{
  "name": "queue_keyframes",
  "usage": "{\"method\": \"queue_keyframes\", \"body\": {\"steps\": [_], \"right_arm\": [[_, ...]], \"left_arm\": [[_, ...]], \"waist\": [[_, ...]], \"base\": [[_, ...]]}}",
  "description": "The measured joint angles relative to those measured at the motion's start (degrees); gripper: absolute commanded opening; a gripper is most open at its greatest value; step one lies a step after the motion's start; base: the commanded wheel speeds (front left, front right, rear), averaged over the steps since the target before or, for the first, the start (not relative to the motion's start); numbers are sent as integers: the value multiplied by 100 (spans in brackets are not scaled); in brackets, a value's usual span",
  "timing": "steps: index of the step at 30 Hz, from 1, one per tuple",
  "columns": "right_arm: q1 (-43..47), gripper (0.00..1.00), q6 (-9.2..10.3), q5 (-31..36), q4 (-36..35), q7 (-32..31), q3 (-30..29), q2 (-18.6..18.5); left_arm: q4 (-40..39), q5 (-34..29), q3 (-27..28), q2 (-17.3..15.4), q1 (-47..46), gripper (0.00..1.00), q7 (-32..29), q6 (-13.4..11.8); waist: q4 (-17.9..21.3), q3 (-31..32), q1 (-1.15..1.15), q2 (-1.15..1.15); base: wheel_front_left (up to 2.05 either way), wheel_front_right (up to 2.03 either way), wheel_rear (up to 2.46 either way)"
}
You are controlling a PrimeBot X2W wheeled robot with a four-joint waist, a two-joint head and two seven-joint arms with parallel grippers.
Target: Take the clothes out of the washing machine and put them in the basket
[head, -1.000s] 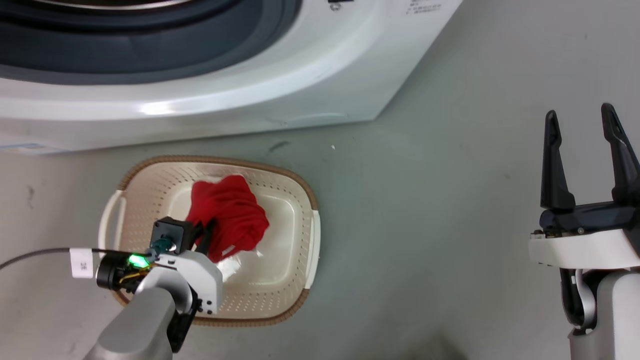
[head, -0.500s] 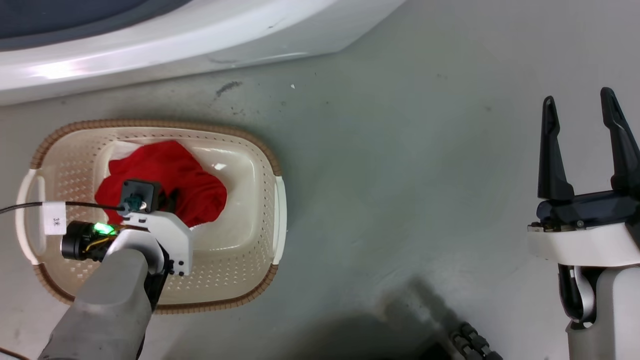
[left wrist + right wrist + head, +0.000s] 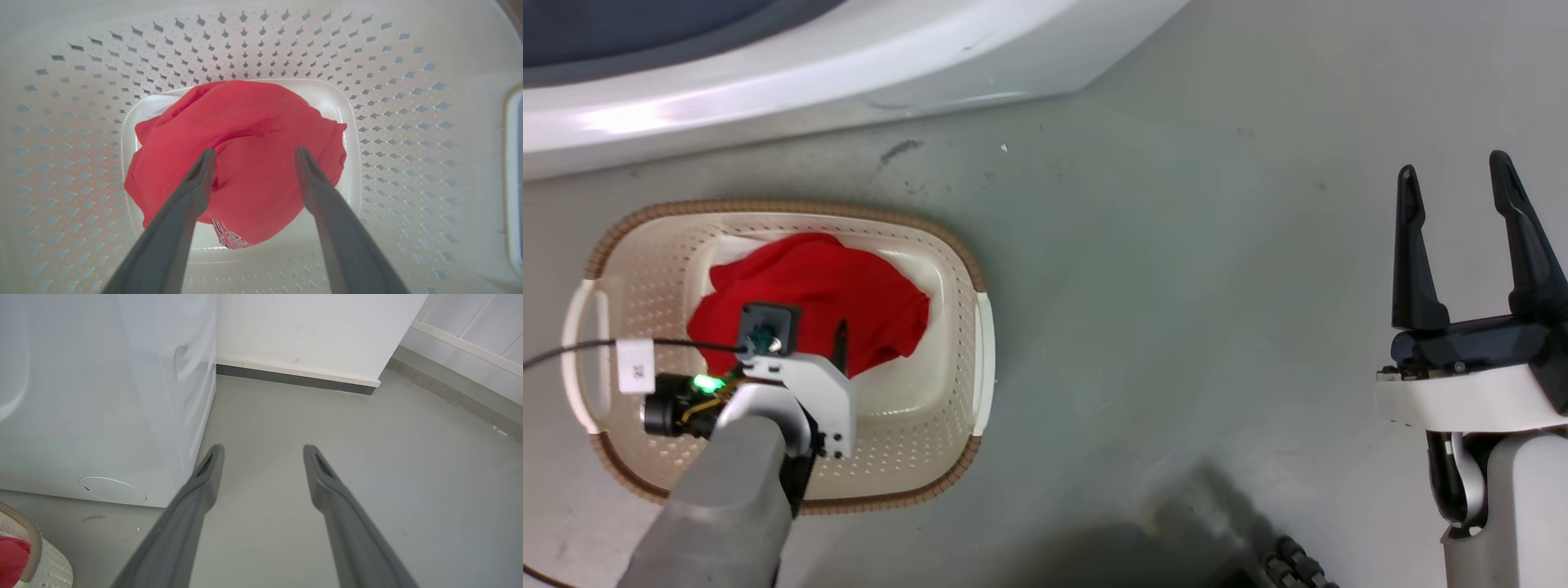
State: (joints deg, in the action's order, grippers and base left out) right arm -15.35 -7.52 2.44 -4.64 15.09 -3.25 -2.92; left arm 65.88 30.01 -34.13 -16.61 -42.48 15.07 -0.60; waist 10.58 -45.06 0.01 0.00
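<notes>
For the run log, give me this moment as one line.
left tool: open over red garment | red garment: lying in basket, ungripped | right tool: open, empty, over floor

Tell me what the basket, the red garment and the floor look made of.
The basket looks like moulded cream plastic, slightly glossy, judging by its regular punched holes and shiny bottom. Its brown rim looks woven but is probably moulded too. The garment is soft matte fabric, likely a knit: it folds and slumps. The floor is hard and smooth, grey-green, perhaps painted concrete, with a faint sheen and scuffs.
</notes>
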Motion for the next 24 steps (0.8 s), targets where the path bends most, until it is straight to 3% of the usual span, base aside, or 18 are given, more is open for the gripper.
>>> {"method": "queue_keyframes", "body": {"steps": [11,24], "right_arm": [[43,100,0,-179,337,0,-338,0],[631,100,0,-25,694,-1,-494,1]], "left_arm": [[-975,-233,639,131,917,100,0,-91],[-2744,-883,1728,487,2436,100,1,-11]], "waist": [[-283,907,-1,0],[-700,2253,-2,0]], "base": [[0,0,0],[0,0,0]]}}
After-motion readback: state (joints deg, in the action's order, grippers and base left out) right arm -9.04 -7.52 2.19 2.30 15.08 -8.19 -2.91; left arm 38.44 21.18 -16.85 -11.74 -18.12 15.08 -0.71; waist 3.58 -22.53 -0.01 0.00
